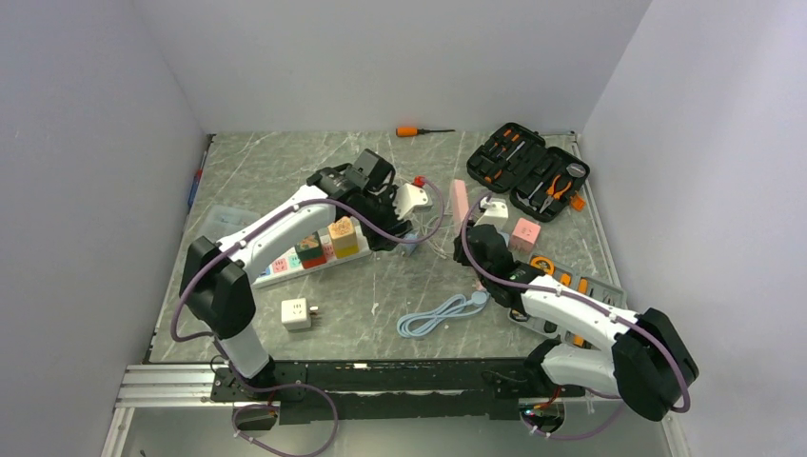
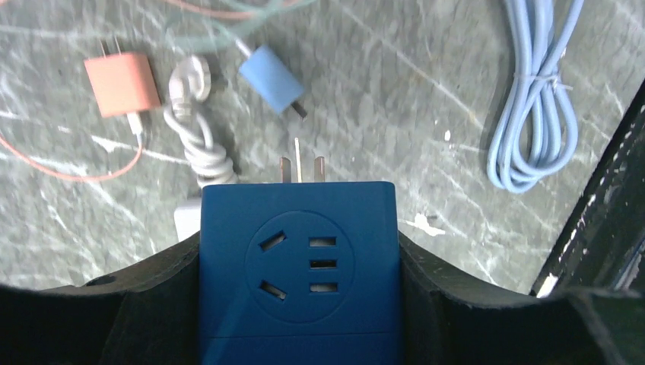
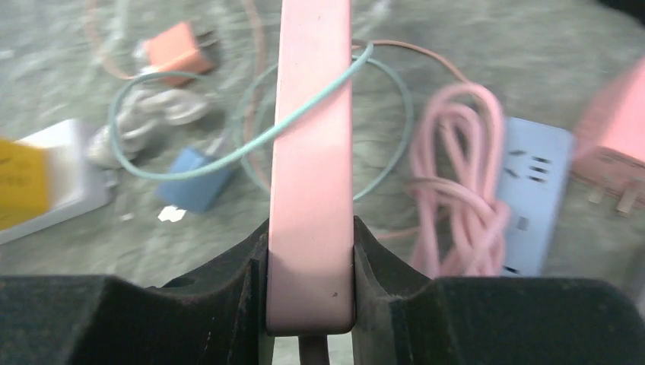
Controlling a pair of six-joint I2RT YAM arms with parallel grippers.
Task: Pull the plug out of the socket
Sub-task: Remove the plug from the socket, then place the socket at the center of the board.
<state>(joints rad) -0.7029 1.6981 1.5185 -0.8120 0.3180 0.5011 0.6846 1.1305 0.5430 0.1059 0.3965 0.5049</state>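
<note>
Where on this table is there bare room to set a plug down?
The table is bare at the back, left of the orange screwdriver, and in front between the white adapter and the coiled blue cable. Crowded: the middle, around the pink power strip, and the right side by the tool case.

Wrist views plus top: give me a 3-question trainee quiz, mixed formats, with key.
1. True or false: the blue adapter sits between the left jaws with its prongs out of any socket.
2. What do the right jaws clamp? A) pink power strip B) white charger C) yellow block
3. Short answer: in the top view, is the orange screwdriver inside the open tool case or outside it?
Key: 1 true; 2 A; 3 outside.
</note>
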